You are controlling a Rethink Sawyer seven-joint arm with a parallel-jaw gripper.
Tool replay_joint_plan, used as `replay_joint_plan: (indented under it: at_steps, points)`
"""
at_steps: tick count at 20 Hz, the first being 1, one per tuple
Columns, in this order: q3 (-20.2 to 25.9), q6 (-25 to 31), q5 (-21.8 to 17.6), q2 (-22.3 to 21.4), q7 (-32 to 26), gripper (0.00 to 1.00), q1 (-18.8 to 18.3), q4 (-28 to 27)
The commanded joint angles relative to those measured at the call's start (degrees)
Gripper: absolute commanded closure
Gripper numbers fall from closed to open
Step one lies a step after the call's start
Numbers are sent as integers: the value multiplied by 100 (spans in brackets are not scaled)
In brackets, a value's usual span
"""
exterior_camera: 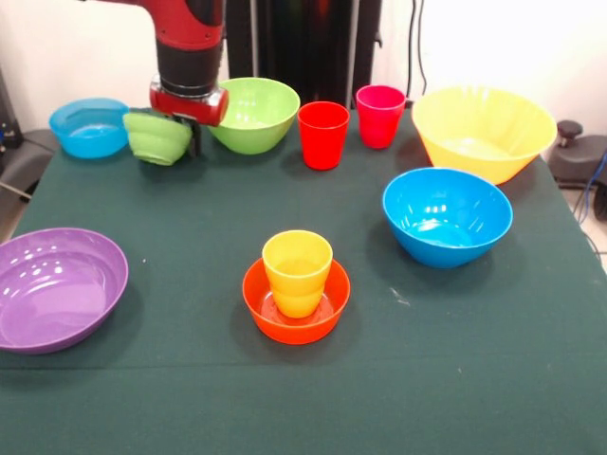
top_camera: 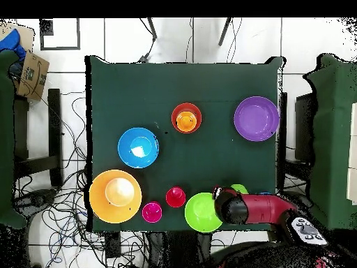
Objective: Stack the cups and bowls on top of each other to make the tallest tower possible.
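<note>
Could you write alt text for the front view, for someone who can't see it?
A red and black robot arm's gripper holds a small green bowl, tilted, above a dark green table. At the centre, a yellow-orange cup stands in a small orange bowl. Other coloured bowls and two cups stand around them.

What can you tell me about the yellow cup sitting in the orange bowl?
The yellow cup is a small, plain tumbler that looks like smooth, shiny plastic. It is wider at the rim and narrower at the bottom, stands upright with its opening facing up, and looks empty. It sits inside the small orange bowl, which touches it underneath. The two stand together near the middle of the dark green table, toward the front. Nothing else touches the cup.
</note>
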Motion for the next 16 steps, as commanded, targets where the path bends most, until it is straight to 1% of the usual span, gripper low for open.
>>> replay_joint_plan:
  at_steps: [1, 6, 9, 13, 16]
  points:
    - [895, -520, -445, 32, -250, 100, -173, -183]
    - [1211, -571, -484, -31, -222, 100, -314, -48]
    - [1436, -454, -444, -109, -265, 100, -430, 36]
    - [1626, -191, -315, -185, -313, 100, -515, 90]
    - [1803, 281, -50, -342, -379, 100, -610, 238]
